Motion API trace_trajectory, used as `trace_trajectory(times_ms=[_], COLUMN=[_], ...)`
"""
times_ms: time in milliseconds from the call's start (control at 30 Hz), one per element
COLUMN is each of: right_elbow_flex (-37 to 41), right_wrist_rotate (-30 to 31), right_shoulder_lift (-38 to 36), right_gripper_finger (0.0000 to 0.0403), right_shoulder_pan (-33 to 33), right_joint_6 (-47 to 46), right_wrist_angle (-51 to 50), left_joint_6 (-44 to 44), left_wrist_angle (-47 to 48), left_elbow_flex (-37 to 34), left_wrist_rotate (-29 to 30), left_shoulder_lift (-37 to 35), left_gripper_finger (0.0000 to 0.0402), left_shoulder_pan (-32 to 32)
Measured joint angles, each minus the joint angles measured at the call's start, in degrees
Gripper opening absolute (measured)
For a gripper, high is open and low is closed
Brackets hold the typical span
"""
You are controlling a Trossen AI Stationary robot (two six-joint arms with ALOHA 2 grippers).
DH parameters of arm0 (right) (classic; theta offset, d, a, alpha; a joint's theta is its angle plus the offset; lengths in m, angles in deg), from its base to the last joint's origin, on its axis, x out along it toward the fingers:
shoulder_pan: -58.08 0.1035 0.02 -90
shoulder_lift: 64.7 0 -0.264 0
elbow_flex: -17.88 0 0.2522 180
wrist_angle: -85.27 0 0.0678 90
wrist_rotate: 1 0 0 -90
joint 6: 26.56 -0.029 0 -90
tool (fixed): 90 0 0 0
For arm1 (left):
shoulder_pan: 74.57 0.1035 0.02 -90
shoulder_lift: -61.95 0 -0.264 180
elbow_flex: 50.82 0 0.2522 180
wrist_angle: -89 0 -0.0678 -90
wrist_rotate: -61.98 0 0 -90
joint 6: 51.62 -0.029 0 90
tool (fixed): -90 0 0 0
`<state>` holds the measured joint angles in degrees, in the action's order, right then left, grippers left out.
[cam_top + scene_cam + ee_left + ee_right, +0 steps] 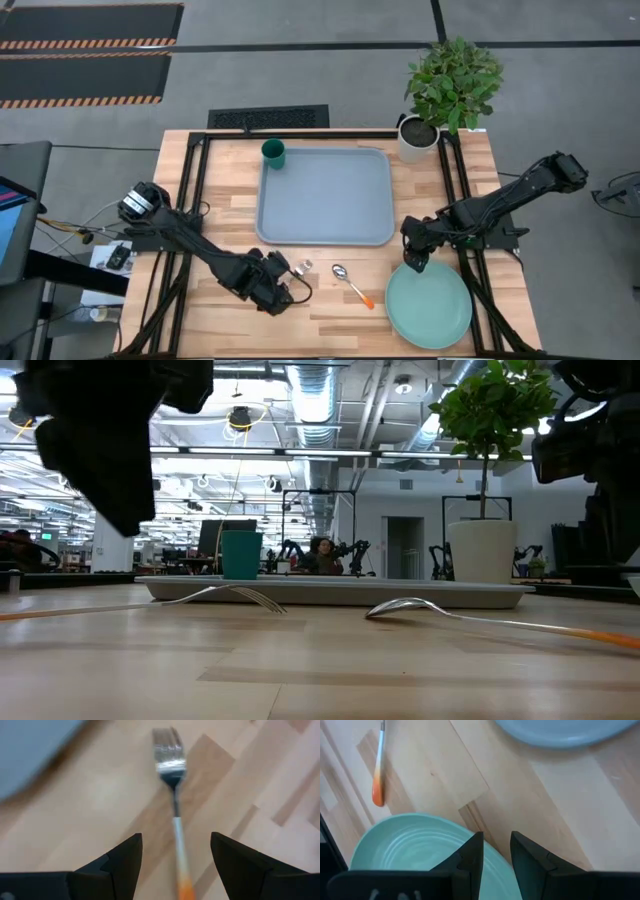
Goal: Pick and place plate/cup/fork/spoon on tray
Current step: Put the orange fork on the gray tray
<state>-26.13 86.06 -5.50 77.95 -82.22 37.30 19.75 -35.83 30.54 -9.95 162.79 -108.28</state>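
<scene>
The tray (325, 195) lies at the table's middle, with the dark green cup (273, 153) standing at its far left corner. The fork (300, 268) lies on the wood near the tray's near edge, and the spoon (350, 283) lies to its right. The mint-green plate (429, 303) rests near the near right corner. My left gripper (175, 865) is open, one finger on either side of the fork's handle (179, 845), above the table. My right gripper (495, 855) is open by a narrow gap over the plate's far rim (485, 842), one finger over the plate and one over the wood. My right gripper's fingers point down at the plate's far rim, astride it. They are above it, not touching it. The plate lies flat on the table.
A white pot with a leafy plant (418, 138) stands at the far right corner, beside the tray. Black frame rails (190, 200) run along the table's left and right sides. Bare wood lies between the spoon and the near edge.
</scene>
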Motion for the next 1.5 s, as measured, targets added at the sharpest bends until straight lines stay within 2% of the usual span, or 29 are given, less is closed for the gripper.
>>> trace_trajectory(times_ms=[200, 333, 533, 600, 667, 800, 867, 1133, 1500], right_elbow_flex=[-0.01, -0.01, -0.01, -0.01, -0.01, -0.01, -0.01, -0.01, -0.01], right_wrist_rotate=[0.00, 0.00, -0.02, -0.02, -0.02, -0.02, -0.02, -0.35, -4.57], right_shoulder_lift=[0.53, 0.88, 0.88, 0.88, 0.88, 0.88, 0.88, 0.53, -2.37], right_gripper_finger=[0.0123, 0.0123, 0.0123, 0.0123, 0.0123, 0.0123, 0.0123, 0.0123, 0.0123], right_shoulder_pan=[-0.04, -0.04, -0.04, -0.04, -0.04, -0.13, -0.13, -0.13, -0.13], right_joint_6=[0.03, 0.03, 0.05, 0.05, 0.05, 0.16, 0.16, -0.27, -1.37], right_wrist_angle=[0.28, 0.27, 0.50, 0.48, 0.46, 0.48, 0.48, 2.33, 16.62], left_joint_6=[-1.26, -2.44, -1.79, -1.31, -1.23, -1.82, -1.74, -1.64, -3.80], left_wrist_angle=[0.07, -2.73, -2.13, -1.58, -0.91, -0.66, -0.85, -1.71, -1.96], left_elbow_flex=[0.00, 0.02, 0.30, 0.27, 0.15, 0.13, 0.13, -0.16, -0.11], left_wrist_rotate=[-0.15, -2.84, -5.44, -5.58, -6.02, -7.93, -7.99, -10.79, -10.10], left_shoulder_lift=[3.41, 6.76, 9.48, 9.34, 8.82, 8.74, 8.74, 7.26, -0.15], left_gripper_finger=[0.0222, 0.0222, 0.0211, 0.0187, 0.0146, 0.0035, 0.0014, 0.0006, 0.0006], left_shoulder_pan=[0.39, 0.32, 0.34, 0.57, 0.73, 1.01, 1.01, 2.10, 2.28])
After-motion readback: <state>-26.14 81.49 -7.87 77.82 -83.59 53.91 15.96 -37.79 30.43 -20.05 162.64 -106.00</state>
